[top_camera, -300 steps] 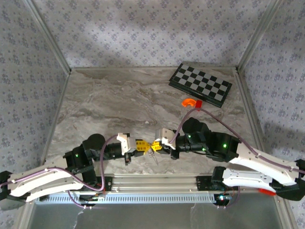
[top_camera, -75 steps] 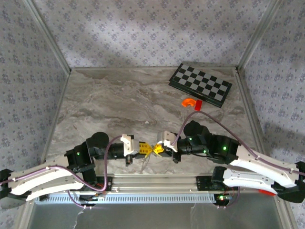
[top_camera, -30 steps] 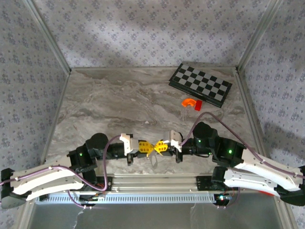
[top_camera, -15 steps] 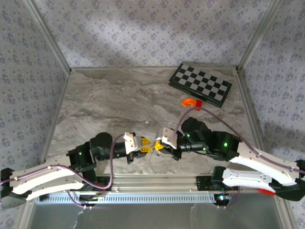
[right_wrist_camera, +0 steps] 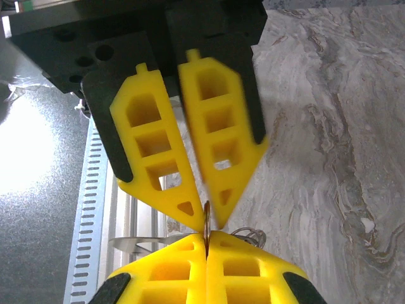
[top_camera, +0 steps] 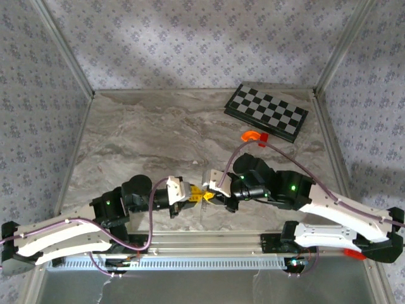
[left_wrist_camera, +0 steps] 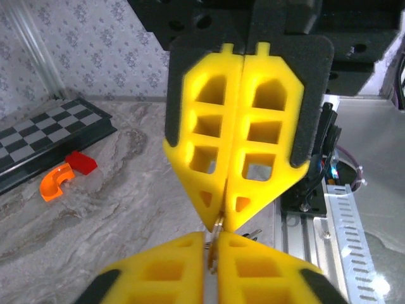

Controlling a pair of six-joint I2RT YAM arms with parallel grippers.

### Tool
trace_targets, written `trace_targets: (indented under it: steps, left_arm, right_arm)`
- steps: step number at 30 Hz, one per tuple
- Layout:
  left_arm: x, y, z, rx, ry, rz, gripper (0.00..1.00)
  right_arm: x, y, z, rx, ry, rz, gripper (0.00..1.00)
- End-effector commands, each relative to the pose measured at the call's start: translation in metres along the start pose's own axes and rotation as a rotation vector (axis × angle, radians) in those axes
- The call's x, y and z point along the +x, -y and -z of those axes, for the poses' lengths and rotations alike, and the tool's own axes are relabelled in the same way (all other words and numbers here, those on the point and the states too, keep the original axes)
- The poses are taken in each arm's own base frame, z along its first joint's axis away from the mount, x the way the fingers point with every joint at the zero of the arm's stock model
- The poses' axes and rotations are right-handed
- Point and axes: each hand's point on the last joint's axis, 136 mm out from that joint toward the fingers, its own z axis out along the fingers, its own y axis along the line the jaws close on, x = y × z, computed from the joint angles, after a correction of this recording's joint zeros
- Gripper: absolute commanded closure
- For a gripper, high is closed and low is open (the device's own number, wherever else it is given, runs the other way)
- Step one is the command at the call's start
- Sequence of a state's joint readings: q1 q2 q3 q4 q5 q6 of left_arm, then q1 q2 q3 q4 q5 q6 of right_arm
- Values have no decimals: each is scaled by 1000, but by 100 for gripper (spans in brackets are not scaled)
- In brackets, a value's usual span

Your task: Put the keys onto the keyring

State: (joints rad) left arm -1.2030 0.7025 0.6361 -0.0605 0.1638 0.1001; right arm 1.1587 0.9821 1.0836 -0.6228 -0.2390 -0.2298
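Note:
Over the table's near edge my left gripper point(top_camera: 193, 195) and right gripper point(top_camera: 211, 195) meet tip to tip. In the right wrist view my right gripper point(right_wrist_camera: 207, 235) is shut on a thin metal edge, the keyring point(right_wrist_camera: 206, 218) seen edge-on. The left gripper point(right_wrist_camera: 209, 214) is slightly open around the same edge. In the left wrist view my left gripper point(left_wrist_camera: 212, 235) is slightly open around that strip point(left_wrist_camera: 217, 229), with the shut right gripper point(left_wrist_camera: 223, 221) opposite. A pale flat blade point(right_wrist_camera: 136, 240), apparently the key, sticks out sideways. Fine wire loops point(right_wrist_camera: 250, 237) hang on the other side.
A folded chessboard point(top_camera: 267, 112) lies at the back right. In front of it are an orange curved piece point(top_camera: 251, 134) and a small red block point(top_camera: 262, 140). The aluminium rail point(top_camera: 209, 240) runs just below the grippers. Patterned walls close in three sides.
The right arm has swung left and folded closer. The left gripper has pushed slightly right. The left fingertips have parted slightly around the metal piece.

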Motion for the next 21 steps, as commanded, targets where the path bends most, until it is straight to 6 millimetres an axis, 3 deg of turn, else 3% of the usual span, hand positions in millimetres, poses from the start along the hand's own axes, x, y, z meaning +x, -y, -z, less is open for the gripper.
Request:
trace_targets:
  steps: [1, 8, 15, 21]
  left_arm:
    - [-18, 2, 4, 12, 38, -19, 97]
    - [-31, 4, 12, 18, 113, -27, 100]
    - [-62, 12, 30, 46, 273, -65, 100]
    - [-78, 21, 35, 95, 359, -77, 100]
  right_arm:
    - [-16, -8, 6, -39, 45, 31, 100]
    - [-12, -7, 4, -30, 43, 23, 100]
    - [-28, -12, 9, -53, 169, 1, 73]
    - [-34, -15, 14, -61, 243, -3, 74]
